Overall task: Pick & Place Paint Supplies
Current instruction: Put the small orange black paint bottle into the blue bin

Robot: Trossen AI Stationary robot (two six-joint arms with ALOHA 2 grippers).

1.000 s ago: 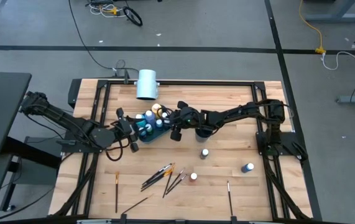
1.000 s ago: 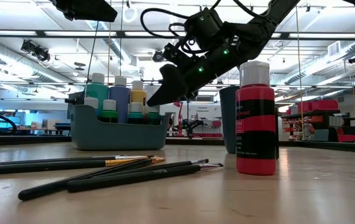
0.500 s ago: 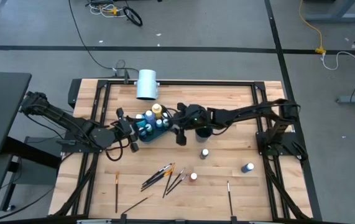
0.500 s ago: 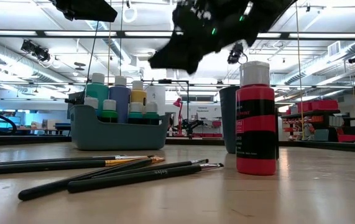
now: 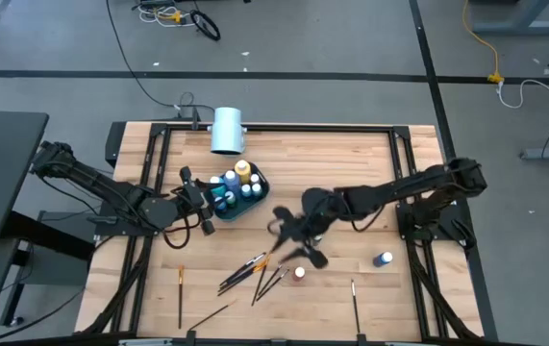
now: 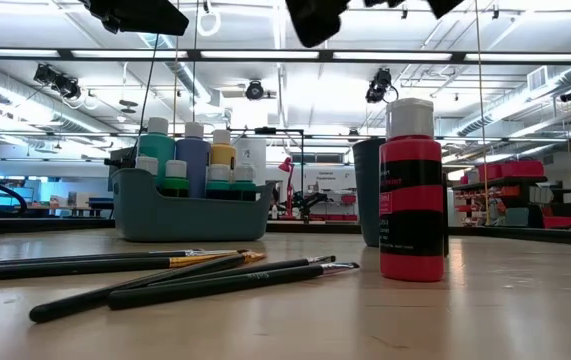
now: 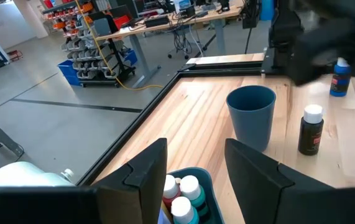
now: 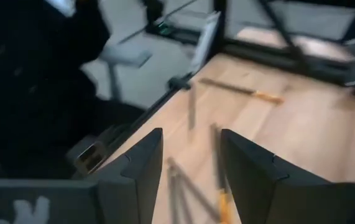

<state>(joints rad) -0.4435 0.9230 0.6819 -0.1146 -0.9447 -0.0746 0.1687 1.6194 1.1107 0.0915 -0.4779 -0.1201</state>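
High view: the right gripper (image 5: 288, 235) is above the table's middle, over the cluster of paintbrushes (image 5: 253, 271), its outline blurred. The left gripper (image 5: 200, 202) rests beside the teal caddy (image 5: 218, 208), which holds several paint bottles (image 5: 236, 183). A red bottle (image 5: 299, 273) stands just beside the brush cluster. A blue bottle (image 5: 384, 259) stands near the table's right side. Single brushes lie apart near the front edge (image 5: 180, 296) (image 5: 354, 300). A large white cylinder (image 5: 227, 130) lies at the back edge.

Low view: the red bottle (image 6: 411, 190) stands upright. Brushes (image 6: 165, 275) lie flat in front of the caddy (image 6: 190, 212).

Left wrist view: the left gripper (image 7: 194, 167) has its fingers (image 7: 145, 171) apart, holding nothing, above the caddy's bottles (image 7: 182, 193). A blue cup (image 7: 251, 116) and a dark bottle (image 7: 311, 129) stand beyond.

Right wrist view: the right gripper (image 8: 189, 165) has its fingers (image 8: 141, 168) apart and empty, above blurred brushes (image 8: 217, 180).
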